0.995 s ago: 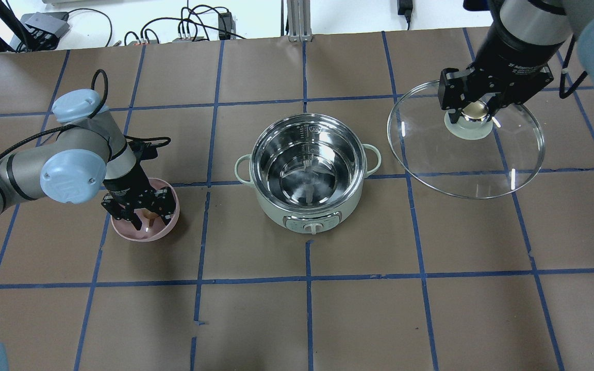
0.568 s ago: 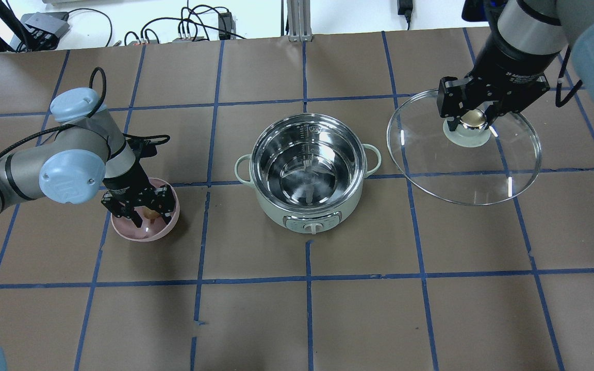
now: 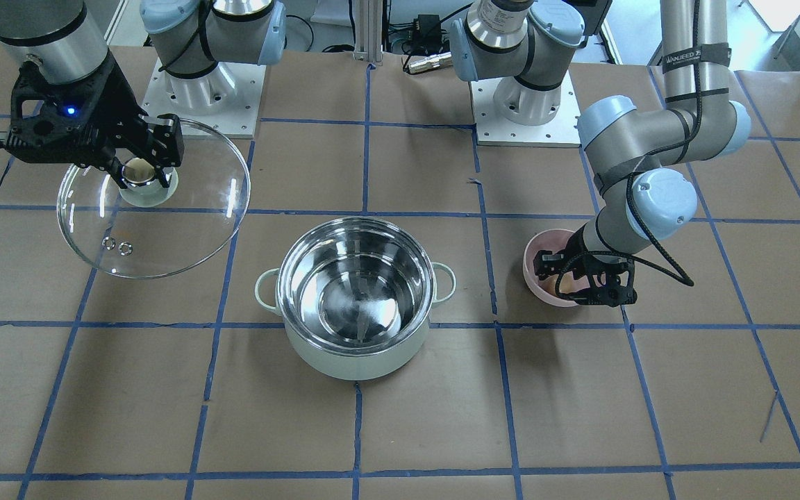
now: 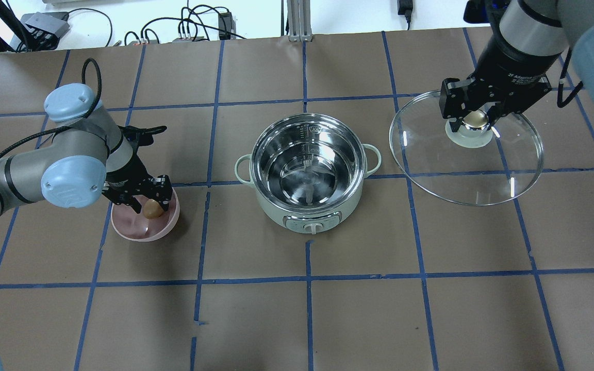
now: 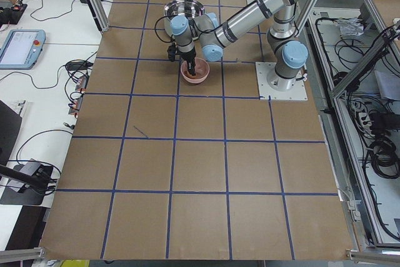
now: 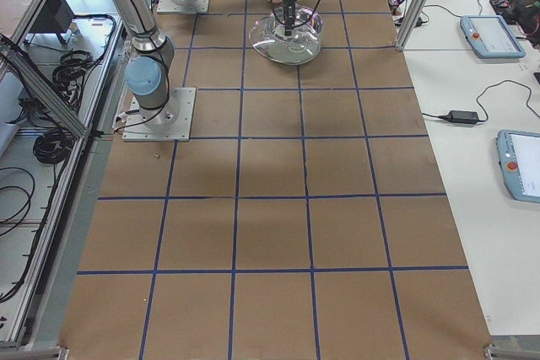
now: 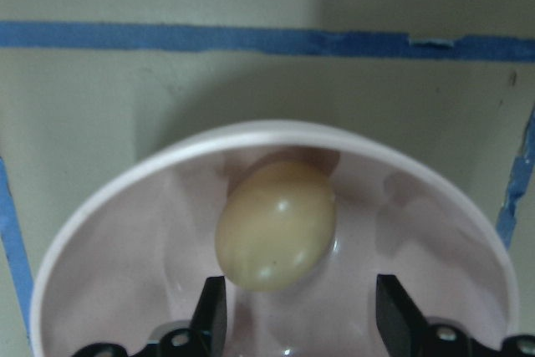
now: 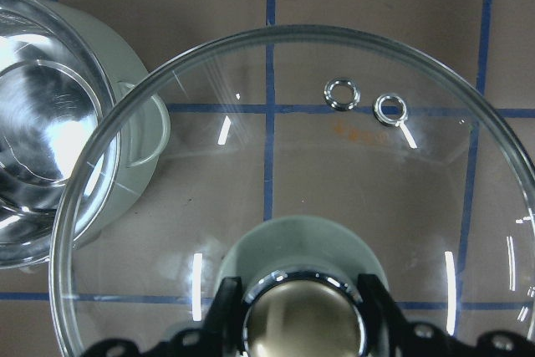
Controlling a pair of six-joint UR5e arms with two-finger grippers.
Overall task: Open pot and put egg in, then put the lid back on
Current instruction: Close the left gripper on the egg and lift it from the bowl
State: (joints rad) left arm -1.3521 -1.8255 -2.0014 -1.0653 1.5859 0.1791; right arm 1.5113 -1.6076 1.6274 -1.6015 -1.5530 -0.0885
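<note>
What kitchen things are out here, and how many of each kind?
Pot: 1
Lid: 1
Egg: 1
Bowl: 1
Total: 4

Both arms are the same build. The left arm (image 4: pixel 78 149) and right arm (image 3: pixel 46 35) are silver-grey tubes with round pale blue caps (image 4: pixel 66 181) on the joints. The left gripper (image 7: pixel 299 315) and right gripper (image 4: pixel 474 119) are chunky black metal. Just behind the right jaws there's a tiny blue light (image 3: pixel 68 110) and a collar with white lettering (image 4: pixel 521 77). A thin black cable (image 4: pixel 92 58) loops back from the left jaws, and much further up there's a black strap (image 3: pixel 696 55) with white text.
</note>
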